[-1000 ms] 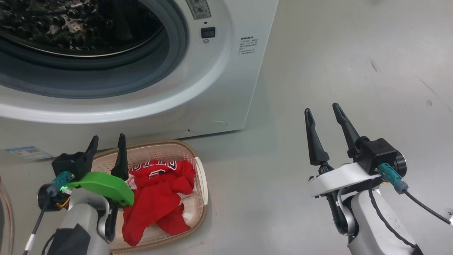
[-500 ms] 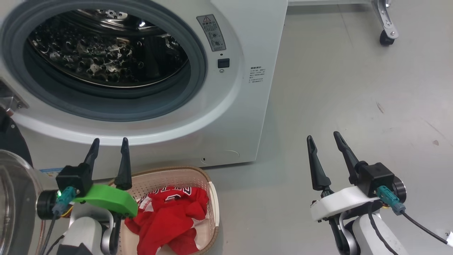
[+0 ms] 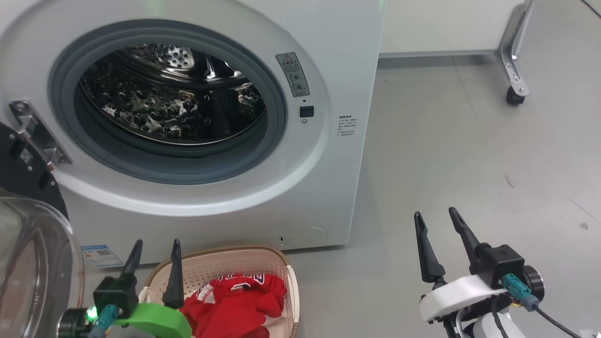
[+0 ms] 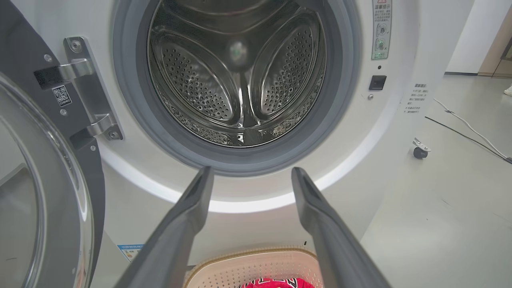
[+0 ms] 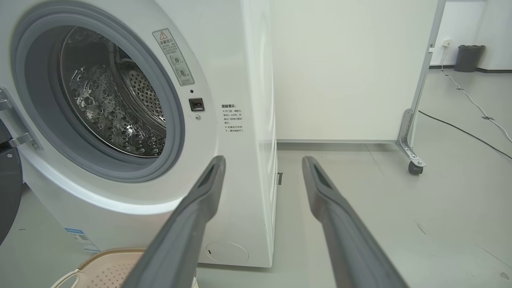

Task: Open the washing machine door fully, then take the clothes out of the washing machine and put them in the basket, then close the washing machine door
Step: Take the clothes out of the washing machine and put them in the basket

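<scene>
Leftward, door (image 3: 21,171) open, basket (image 3: 235,251) fronting washer (image 3: 328,56)

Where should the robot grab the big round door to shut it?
Probably the dark rim of the washing machine door, not its bulging glass bowl, which looks too smooth and round to pinch. The hinge holds the door at the left, so the open left gripper should come from that side, far from the hinge, and swing it rightward.
</scene>
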Motion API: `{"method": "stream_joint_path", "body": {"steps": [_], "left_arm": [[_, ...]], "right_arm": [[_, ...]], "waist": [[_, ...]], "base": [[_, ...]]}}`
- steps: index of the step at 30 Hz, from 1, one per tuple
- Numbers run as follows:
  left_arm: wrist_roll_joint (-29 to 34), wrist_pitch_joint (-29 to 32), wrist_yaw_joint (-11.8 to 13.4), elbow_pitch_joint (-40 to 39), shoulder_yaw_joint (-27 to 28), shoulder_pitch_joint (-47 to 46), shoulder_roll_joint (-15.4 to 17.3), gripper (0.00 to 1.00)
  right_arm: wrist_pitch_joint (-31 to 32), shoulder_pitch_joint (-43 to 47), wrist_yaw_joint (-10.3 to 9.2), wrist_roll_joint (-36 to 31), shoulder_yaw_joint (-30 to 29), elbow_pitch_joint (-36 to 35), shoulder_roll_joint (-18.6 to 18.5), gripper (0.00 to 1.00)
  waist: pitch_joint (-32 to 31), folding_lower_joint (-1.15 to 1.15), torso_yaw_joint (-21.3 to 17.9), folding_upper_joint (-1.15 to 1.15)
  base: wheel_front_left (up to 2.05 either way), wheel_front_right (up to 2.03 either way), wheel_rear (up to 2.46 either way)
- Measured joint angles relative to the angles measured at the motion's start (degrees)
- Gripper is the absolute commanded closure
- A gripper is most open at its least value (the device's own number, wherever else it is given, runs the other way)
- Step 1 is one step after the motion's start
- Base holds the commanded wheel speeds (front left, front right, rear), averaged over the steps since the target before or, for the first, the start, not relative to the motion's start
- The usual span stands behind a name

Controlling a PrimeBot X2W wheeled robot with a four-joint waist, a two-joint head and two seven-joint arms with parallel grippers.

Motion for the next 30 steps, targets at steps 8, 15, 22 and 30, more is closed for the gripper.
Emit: {"method": "stream_joint_path", "body": {"steps": [8, 15, 22, 30], "left_arm": [[0.05, 1.67, 0.75, -4.03, -0.31, 4.52, 0.05, 0.00], [0.47, 3.03, 1.44, -8.42, -0.30, 7.55, 0.25, 0.00], [0.55, 4.37, 1.78, -11.94, -0.41, 9.49, 0.41, 0.00], [0.86, 6.14, 2.26, -15.27, -0.58, 11.40, 0.56, 0.00]], "right_arm": [[-0.01, 1.98, 0.00, -0.15, -0.09, 0.00, 0.00, 0.00], [0.00, 2.63, 0.01, -0.59, -0.05, -0.08, 0.01, 0.00], [0.00, 2.82, 0.01, -0.71, -0.03, -0.35, 0.02, 0.00], [0.00, 3.49, 0.01, -1.16, -0.03, -0.43, 0.02, 0.00]], "waist": [[-2.15, 0.00, 0.84, 0.00], [-2.62, 0.00, 1.04, 0.00], [-2.64, 0.00, 0.94, 0.00], [-2.57, 0.00, 0.81, 0.00]], "base": [[0.00, 0.00, 0.00], [0.00, 0.00, 0.00], [0.00, 0.00, 0.00], [0.00, 0.00, 0.00]]}}
